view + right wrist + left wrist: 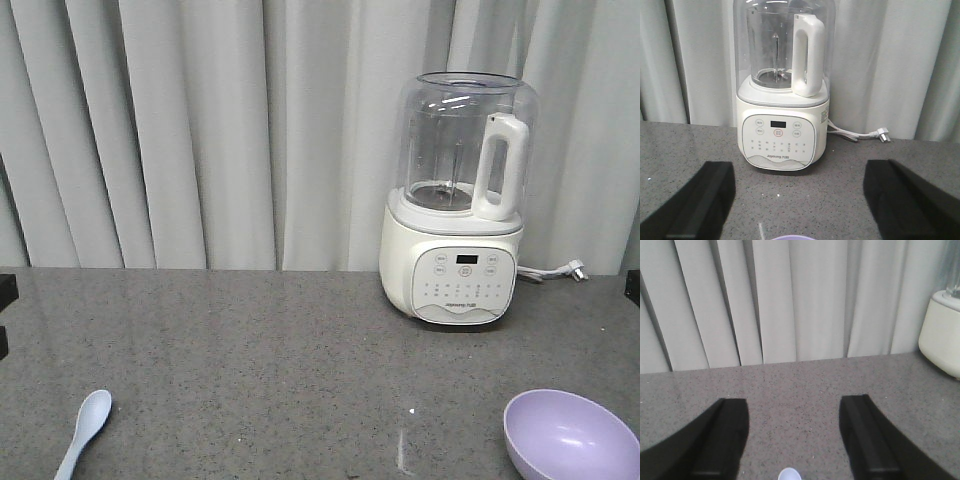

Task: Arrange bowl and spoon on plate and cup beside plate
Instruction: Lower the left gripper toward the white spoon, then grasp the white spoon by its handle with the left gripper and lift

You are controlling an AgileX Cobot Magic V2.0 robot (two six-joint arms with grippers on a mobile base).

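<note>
The lavender bowl (570, 435) sits on the grey counter at the front right, cut by the frame edge; its far rim (793, 237) shows at the bottom of the right wrist view. The pale blue spoon (84, 431) lies at the front left, scoop pointing away; its tip (789, 474) peeks in at the bottom of the left wrist view. My left gripper (794, 440) is open above the counter, high up and short of the spoon. My right gripper (799, 200) is open with bare counter between its fingers, high up and short of the bowl. The plate and the cup are out of view.
A white blender (458, 200) with a clear jug stands at the back right, also seen in the right wrist view (781, 85) and at the left wrist view's right edge (942, 335). Its cord and plug (875, 134) lie beside it. Grey curtains (200, 130) hang behind the counter.
</note>
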